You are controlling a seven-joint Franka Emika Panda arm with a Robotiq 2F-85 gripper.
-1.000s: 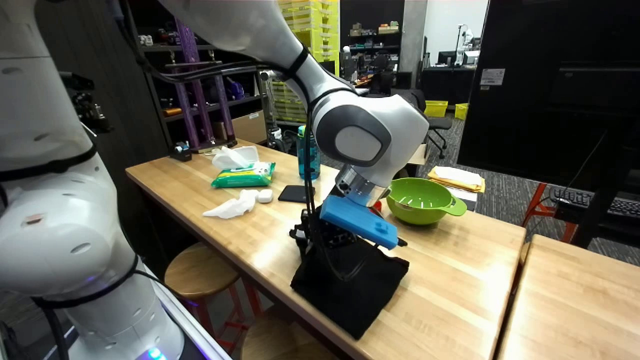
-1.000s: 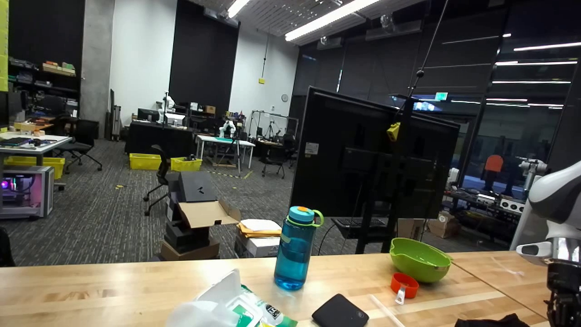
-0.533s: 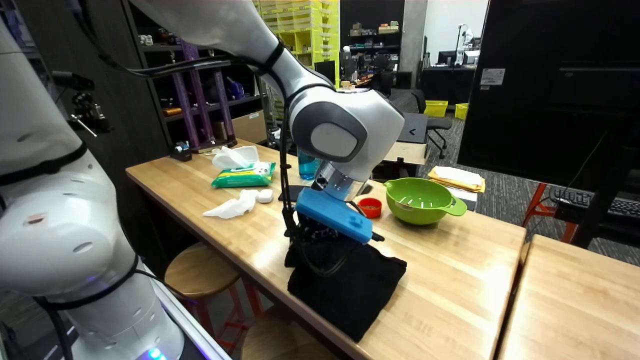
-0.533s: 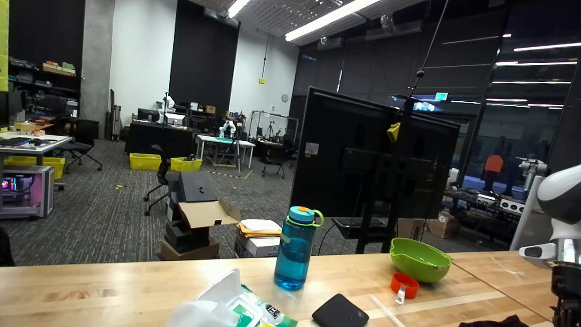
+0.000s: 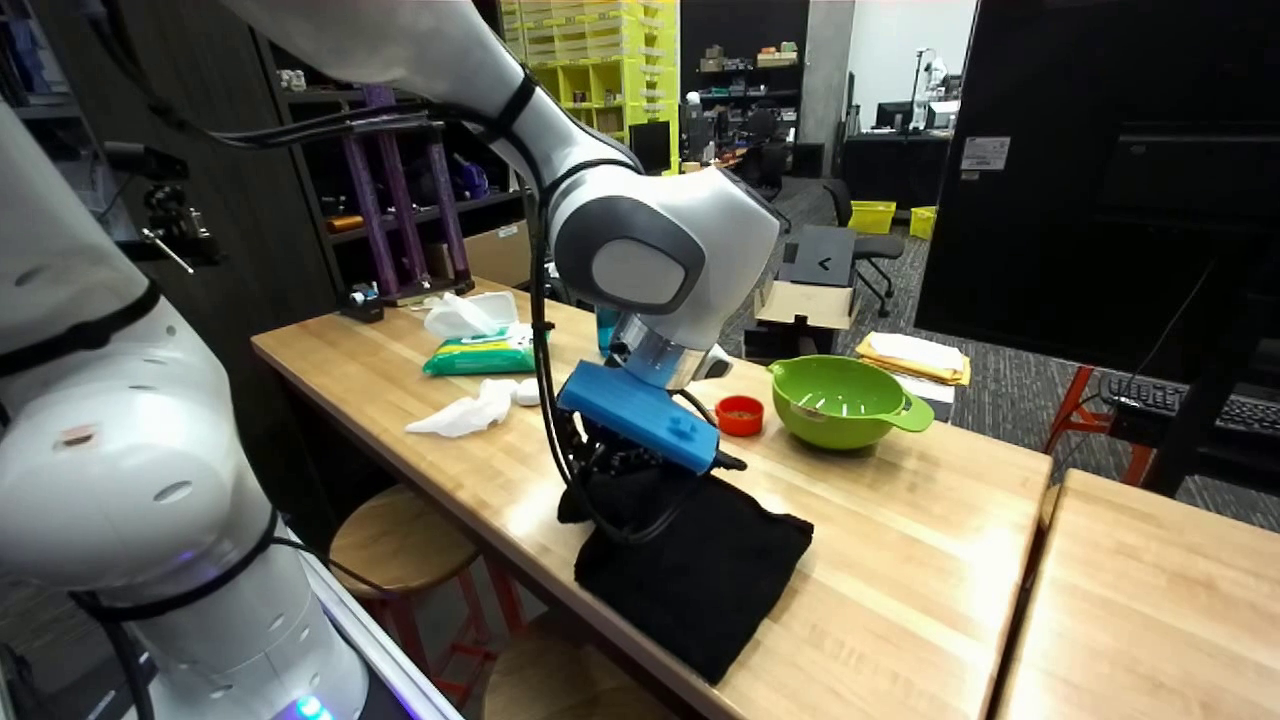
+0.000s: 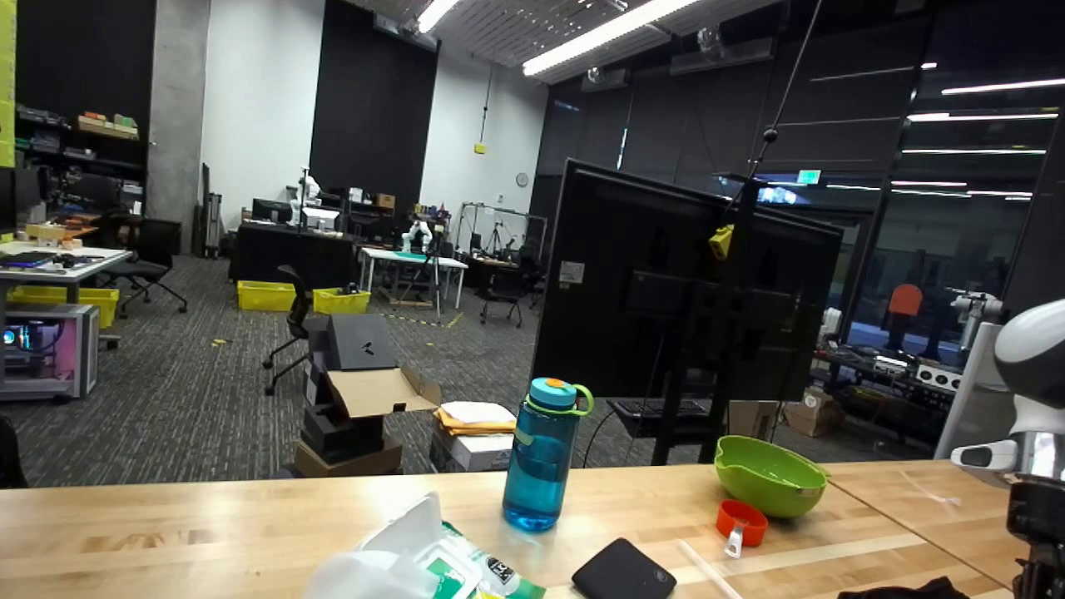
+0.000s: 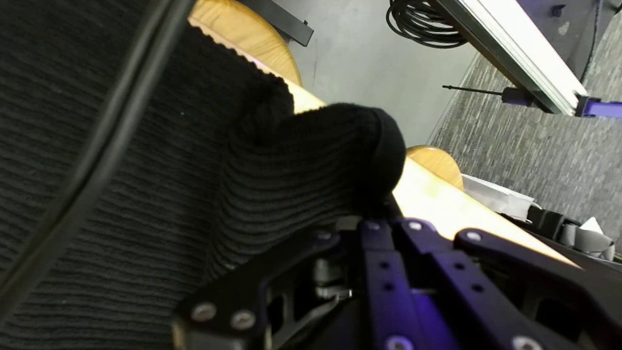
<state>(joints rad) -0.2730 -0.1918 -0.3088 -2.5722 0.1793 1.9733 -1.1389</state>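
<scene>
You had the end effector closed tightly on the far-left end of the black cloth, grasp seemingly made; moving next called for steadiness.

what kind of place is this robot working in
Most likely a robotics lab: besides the white-and-grey jointed robot arm, an exterior view shows a grey computer tower with coloured lights glowing inside and, further back, what looks like a smaller white robot arm.
</scene>
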